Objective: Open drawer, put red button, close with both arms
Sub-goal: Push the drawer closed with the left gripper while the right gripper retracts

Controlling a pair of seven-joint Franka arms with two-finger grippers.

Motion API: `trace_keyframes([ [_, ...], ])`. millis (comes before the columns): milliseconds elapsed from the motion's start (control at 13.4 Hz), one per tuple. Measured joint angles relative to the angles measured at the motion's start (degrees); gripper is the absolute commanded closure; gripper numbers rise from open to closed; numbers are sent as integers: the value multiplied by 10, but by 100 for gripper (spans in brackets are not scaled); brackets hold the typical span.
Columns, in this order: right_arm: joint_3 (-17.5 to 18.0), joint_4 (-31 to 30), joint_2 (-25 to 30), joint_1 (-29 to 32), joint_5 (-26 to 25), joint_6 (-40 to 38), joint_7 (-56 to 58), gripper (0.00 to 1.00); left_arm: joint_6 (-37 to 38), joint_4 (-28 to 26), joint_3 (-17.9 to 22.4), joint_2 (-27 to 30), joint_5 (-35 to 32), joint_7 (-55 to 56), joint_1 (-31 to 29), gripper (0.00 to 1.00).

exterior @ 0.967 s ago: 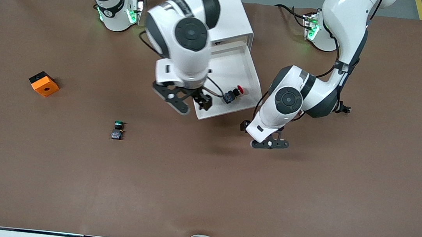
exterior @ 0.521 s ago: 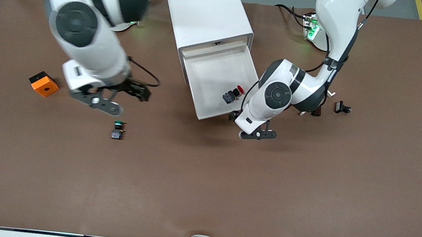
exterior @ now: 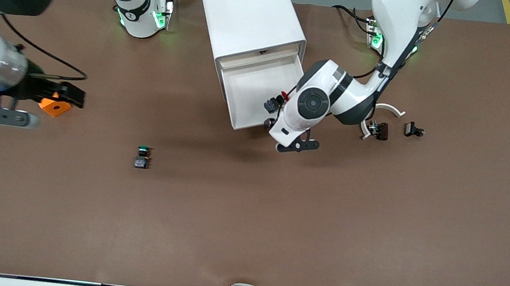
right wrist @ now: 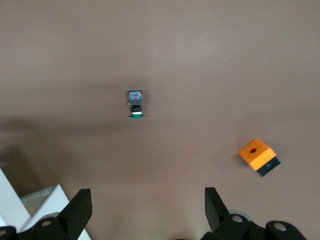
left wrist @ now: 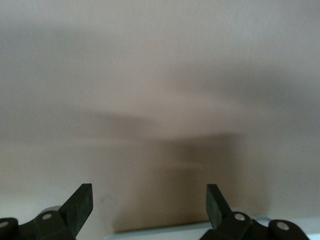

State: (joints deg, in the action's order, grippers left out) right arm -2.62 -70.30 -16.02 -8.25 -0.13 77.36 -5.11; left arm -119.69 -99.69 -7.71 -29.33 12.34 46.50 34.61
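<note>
The red button lies in the open drawer of the white cabinet, near the drawer's front, partly hidden by the left arm. My left gripper is at the drawer's front, at the corner toward the left arm's end. Its fingers stand wide apart and empty in the left wrist view, with a pale surface close up. My right gripper is open and empty over the orange block at the right arm's end; its own view looks down on the green-capped button and the orange block on the table.
A green-capped button lies on the table nearer the camera than the cabinet, and shows in the right wrist view with the orange block. Small black parts and a white curved piece lie toward the left arm's end.
My right arm swung away from the drawer to the right arm's end, over the orange block. My left gripper moved against the drawer front; the drawer and button slid in a little.
</note>
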Motion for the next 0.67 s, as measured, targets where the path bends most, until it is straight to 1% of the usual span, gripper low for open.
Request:
trace_keyframes([
  [149, 0, -2, 2, 38, 0, -11, 47, 0, 19, 0, -25, 0, 0, 31, 1, 0],
  [298, 0, -4, 2, 65, 0, -27, 63, 0, 35, 0, -50, 0, 2, 61, 1, 0],
  [446, 0, -7, 2, 76, 0, -39, 70, 0, 48, -1, -70, -2, 14, 88, 2, 0],
  [669, 1, -12, 2, 88, 0, -45, 78, 0, 67, -1, -87, -3, 56, 101, 3, 0],
])
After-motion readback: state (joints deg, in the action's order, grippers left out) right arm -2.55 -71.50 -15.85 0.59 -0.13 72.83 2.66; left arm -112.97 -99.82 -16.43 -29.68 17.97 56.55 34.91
